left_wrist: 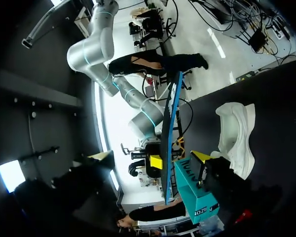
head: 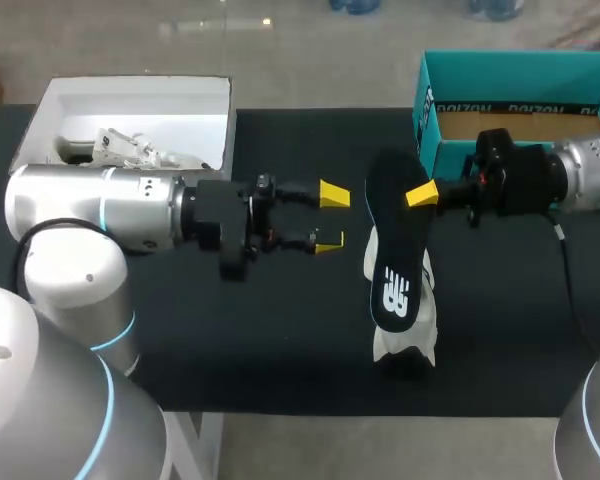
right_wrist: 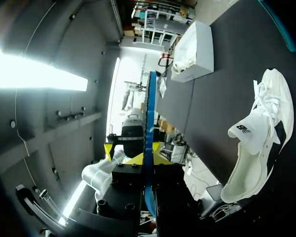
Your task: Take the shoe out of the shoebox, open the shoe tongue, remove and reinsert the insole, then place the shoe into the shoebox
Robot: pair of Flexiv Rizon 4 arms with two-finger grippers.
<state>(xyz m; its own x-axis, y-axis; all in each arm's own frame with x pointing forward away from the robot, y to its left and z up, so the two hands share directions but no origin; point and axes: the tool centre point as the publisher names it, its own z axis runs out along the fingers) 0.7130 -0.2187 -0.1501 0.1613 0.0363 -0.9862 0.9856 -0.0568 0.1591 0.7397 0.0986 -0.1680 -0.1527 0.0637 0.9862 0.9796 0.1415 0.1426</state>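
Note:
A black insole with a white logo hangs above the table, and my right gripper is shut on its edge near the toe end. Along my right fingers it shows edge-on as a thin blue strip pinched between the yellow tips. Below its heel end a white shoe lies on the black table, its tongue folded open. My left gripper stands open just left of the insole, with nothing between its fingers. In the left wrist view the insole stands ahead, the shoe beside it.
The teal shoebox stands at the back right, just behind my right wrist, and shows as the teal shoebox in the left wrist view. A white box holding another white shoe sits at the back left, above my left arm.

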